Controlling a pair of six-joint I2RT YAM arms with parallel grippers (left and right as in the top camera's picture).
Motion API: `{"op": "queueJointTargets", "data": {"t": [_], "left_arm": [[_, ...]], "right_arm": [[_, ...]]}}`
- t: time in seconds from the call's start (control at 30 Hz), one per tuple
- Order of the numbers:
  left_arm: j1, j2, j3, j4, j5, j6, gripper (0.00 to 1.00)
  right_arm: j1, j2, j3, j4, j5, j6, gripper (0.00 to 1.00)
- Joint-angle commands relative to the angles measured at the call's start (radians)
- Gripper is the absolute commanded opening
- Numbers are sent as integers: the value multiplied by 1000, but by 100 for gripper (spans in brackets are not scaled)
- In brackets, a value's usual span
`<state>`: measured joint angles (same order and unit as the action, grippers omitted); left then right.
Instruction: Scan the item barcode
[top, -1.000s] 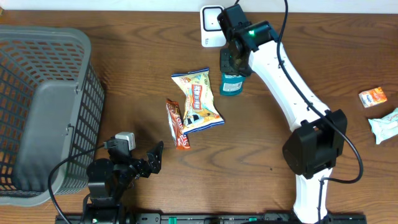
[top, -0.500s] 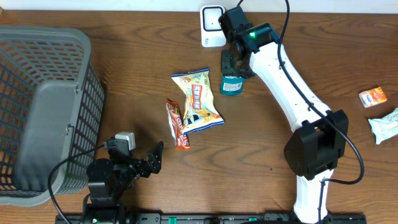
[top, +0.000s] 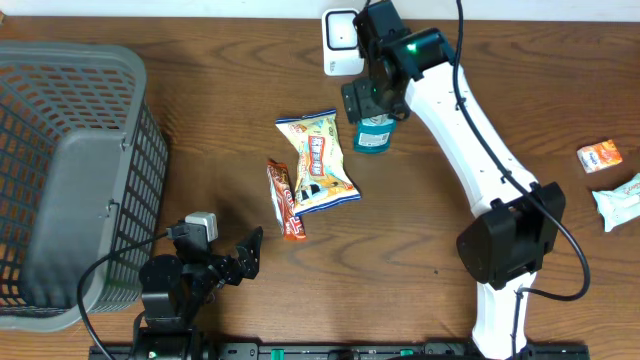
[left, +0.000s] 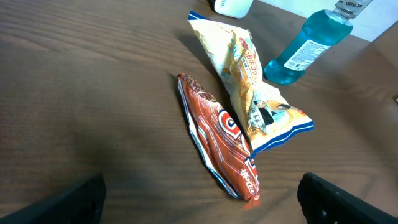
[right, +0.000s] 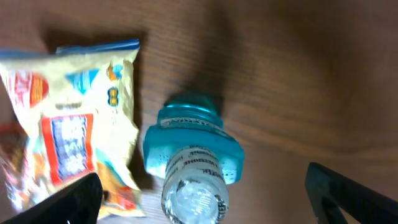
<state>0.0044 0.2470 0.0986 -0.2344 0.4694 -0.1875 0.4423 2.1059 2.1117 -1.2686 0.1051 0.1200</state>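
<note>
Bottle (top: 372, 138) stands upright just beside the bag (top: 318, 160), near the scanner (top: 340, 40). It looks stiff, slick, liquid-heavy and tippable. Right gripper (top: 366, 102) hangs above it, jaws spread and empty, and the left gripper (top: 248, 252) is likewise spread; I would grasp the bottle's body below the neck.

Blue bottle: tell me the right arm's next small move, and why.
Probably lift the right gripper straight up, clear of the blue bottle. Its jaws stand wide open over the bottle, which stands on the table on its own near the white scanner, so nothing is held.
</note>
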Motion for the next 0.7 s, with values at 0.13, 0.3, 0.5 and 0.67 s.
{"op": "queueJointTargets", "data": {"t": [0.13,0.3,0.5,0.67], "left_arm": [[-4,-1,-15,-23,10,-9,98],[-4,-1,-15,-23,10,-9,99],[-4,-1,-15,-23,10,-9,98],[-4,-1,-15,-23,10,-9,98]], "right_arm": [[-31,-8,20,-83,-199,-595,99],[-48,-7,19,-80,-190,-678,99],[-80,7,19,-28,-194,-679,99],[-106,40,19,-27,-251,-712,99]]}}
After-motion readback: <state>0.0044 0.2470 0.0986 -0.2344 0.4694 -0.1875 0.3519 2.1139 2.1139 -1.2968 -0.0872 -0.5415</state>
